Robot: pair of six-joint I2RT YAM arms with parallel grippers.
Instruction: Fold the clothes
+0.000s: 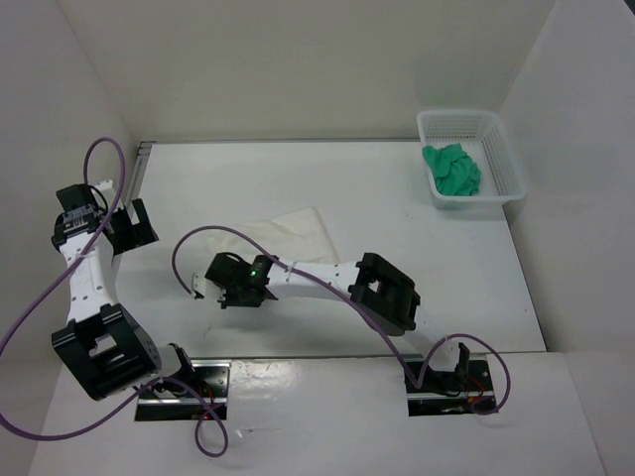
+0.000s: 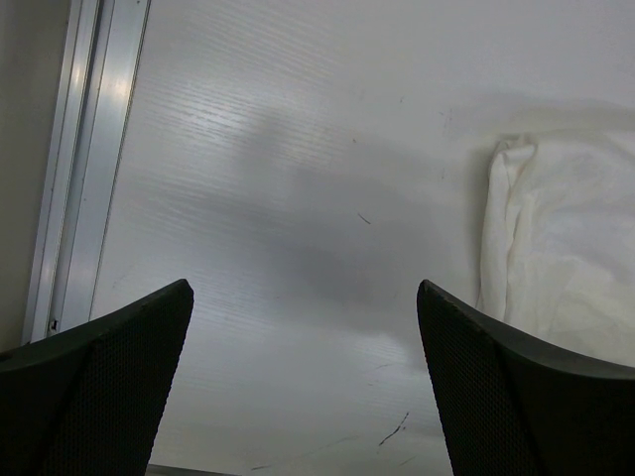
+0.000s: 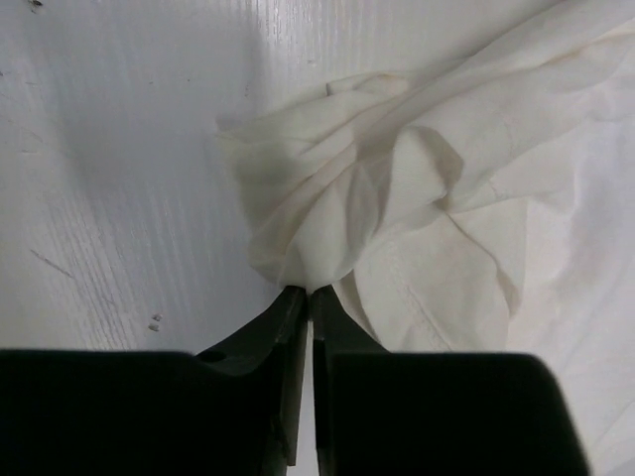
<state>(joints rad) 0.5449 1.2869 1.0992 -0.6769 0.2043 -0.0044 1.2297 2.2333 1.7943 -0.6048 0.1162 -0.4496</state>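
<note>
Right pincer (image 3: 309,291) pinching white garment (image 3: 417,188), bunched edge — left pincer (image 2: 303,286) spread wide, above table (image 2: 298,149)

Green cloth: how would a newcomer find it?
Look to the far right corner of the table, where a white mesh basket stands. The green cloth lies crumpled inside it. It is bright green, while the basket and the garment mid-table are white.

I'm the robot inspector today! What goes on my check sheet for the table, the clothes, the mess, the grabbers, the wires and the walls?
Surface: white table, a few small marks.
Job's things: white garment, wrinkled, bunched at one corner.
Clutter: green cloth inside white basket, far right corner.
Grippers: left gripper jaws wide open over bare table; right gripper jaws shut on the garment's edge.
Cables: purple cables looping off both arms.
Surroundings: white walls.
</note>
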